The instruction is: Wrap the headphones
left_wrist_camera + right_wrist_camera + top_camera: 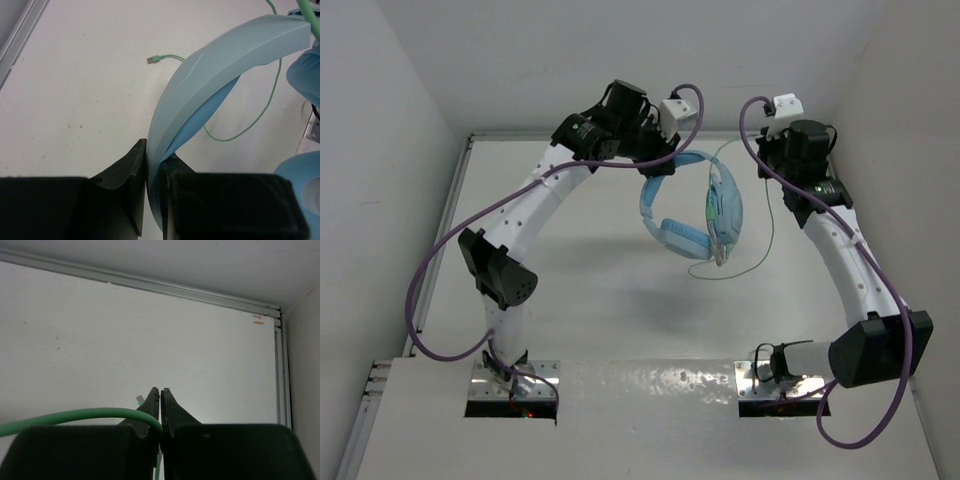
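The light blue headphones (688,212) hang above the white table between the two arms, earcups low. My left gripper (656,166) is shut on the curved headband (210,65), which runs up and to the right from between its fingertips (152,150). The pale green cable (240,132) loops down over the table, and its small plug (151,59) lies flat there. To the right of the headphones, my right gripper (760,160) is shut on the cable (75,417); the strand arcs in from the left and passes between its fingertips (160,390). The plug (140,399) peeks out just behind the left finger.
White walls close the table on the left, back and right. A metal rail (150,285) runs along the far edge. Purple robot cables (430,300) loop beside both arms. The two arm bases (515,385) stand on metal plates at the near edge.
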Robot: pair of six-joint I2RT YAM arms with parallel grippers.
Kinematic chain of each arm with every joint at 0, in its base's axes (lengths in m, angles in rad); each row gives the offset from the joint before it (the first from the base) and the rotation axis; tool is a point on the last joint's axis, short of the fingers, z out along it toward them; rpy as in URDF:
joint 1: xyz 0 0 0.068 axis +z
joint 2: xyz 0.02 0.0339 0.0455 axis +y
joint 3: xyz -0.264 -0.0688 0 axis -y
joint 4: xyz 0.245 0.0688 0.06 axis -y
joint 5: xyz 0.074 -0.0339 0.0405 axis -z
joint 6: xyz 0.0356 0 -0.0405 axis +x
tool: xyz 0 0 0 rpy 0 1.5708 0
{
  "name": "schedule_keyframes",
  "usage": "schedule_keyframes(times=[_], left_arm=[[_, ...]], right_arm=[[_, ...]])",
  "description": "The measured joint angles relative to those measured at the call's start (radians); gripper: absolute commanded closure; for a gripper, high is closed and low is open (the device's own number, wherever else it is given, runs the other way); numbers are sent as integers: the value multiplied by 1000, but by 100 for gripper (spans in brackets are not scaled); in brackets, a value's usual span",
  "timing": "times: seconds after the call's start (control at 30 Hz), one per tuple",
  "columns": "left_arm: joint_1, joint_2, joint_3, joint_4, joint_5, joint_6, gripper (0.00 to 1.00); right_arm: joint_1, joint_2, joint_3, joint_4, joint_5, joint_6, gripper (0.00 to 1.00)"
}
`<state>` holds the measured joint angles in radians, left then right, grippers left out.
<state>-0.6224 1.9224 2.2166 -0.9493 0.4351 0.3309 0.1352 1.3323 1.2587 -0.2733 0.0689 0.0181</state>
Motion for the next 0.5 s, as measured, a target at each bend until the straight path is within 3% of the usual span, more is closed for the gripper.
schedule_keyframes(times=[0.33, 0.5], left_arm=[[1, -2, 55, -21, 81, 0, 100], [14, -3, 112, -16, 143, -25, 100]], right_arm=[[0, 13, -25, 20, -23, 13, 100], [6, 17, -83, 84, -143, 21, 100]])
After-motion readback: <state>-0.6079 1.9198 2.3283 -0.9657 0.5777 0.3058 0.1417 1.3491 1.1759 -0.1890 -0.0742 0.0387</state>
